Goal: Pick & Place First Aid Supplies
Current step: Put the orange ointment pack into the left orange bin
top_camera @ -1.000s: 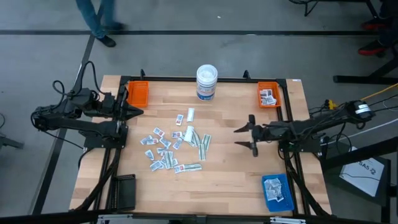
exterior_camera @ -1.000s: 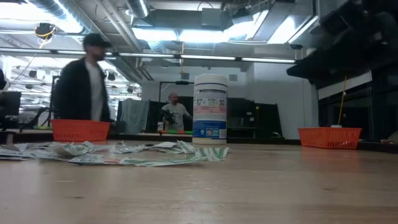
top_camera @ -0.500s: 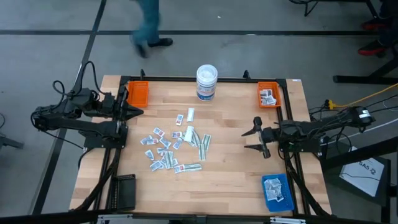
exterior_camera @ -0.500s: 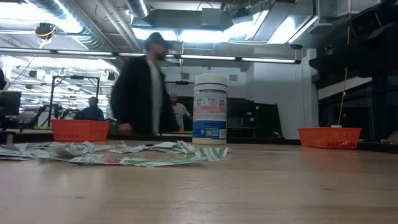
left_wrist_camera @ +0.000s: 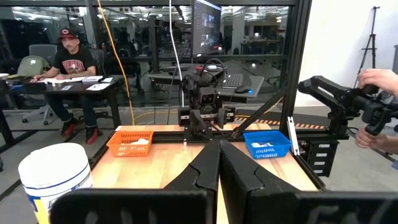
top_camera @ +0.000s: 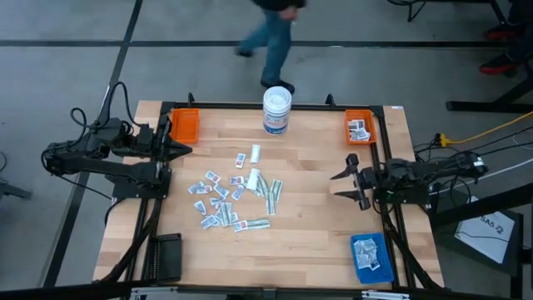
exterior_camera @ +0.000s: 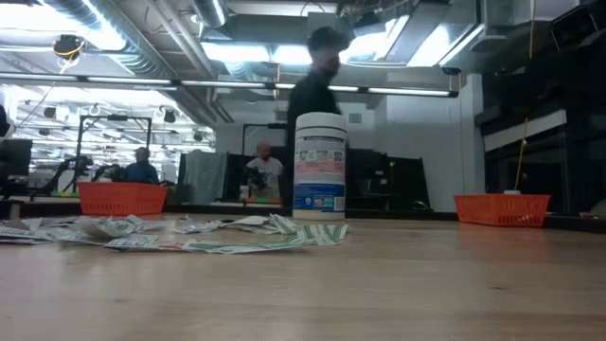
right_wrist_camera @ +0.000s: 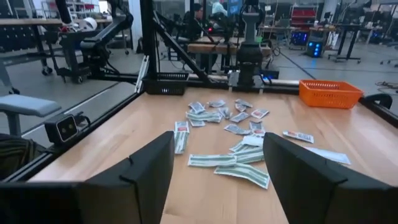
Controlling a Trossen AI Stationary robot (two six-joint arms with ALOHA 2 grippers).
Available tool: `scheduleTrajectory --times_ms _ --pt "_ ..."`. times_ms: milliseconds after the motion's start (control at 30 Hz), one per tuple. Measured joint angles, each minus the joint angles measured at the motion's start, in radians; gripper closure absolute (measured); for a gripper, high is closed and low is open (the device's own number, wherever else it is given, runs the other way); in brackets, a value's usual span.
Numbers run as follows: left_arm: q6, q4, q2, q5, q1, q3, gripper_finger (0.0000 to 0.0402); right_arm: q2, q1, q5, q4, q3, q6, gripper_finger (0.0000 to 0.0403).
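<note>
Hovering over the table's right edge, my right gripper has its fingers spread wide with nothing between them, pointing across the wood toward the middle. My left gripper waits at the left edge with its fingers pressed together, just beside an orange tray at the far left corner.

The supplies lie scattered flat on the table left of centre, well apart from both grippers: small white packets mixed with longer greenish strips, some overlapping. A few more packets sit in the orange tray at the far right corner, and others in the blue tray at the near right corner.

A white tub with a blue label stands upright at the far edge, between the orange trays. A black basket lies at the near left corner.

Beyond the far edge a person is on the floor near the tub. Other people sit at desks in the room.
</note>
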Motion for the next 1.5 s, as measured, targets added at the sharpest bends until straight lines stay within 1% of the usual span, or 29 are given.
scheduleTrajectory --times_ms 200,300,733,900,1500 --pt "0.0 0.0 0.0 0.0 0.0 0.0 0.0398 -0.125 -0.007 0.0 -0.103 0.001 0.003 0.0158" --pt "0.0 0.0 0.0 0.0 0.0 0.0 0.0398 -0.156 -0.032 0.0 -0.101 0.002 0.027 0.0158" --pt "0.0 0.0 0.0 0.0 0.0 0.0 0.0398 -0.155 -0.122 -0.001 -0.103 0.001 0.089 0.0158" --pt "0.0 0.0 0.0 0.0 0.0 0.0 0.0398 -0.15 -0.123 0.0 -0.103 0.001 0.157 0.0158" --pt "0.0 0.0 0.0 0.0 0.0 0.0 0.0398 -0.15 -0.122 -0.001 -0.104 0.001 0.15 0.0158"
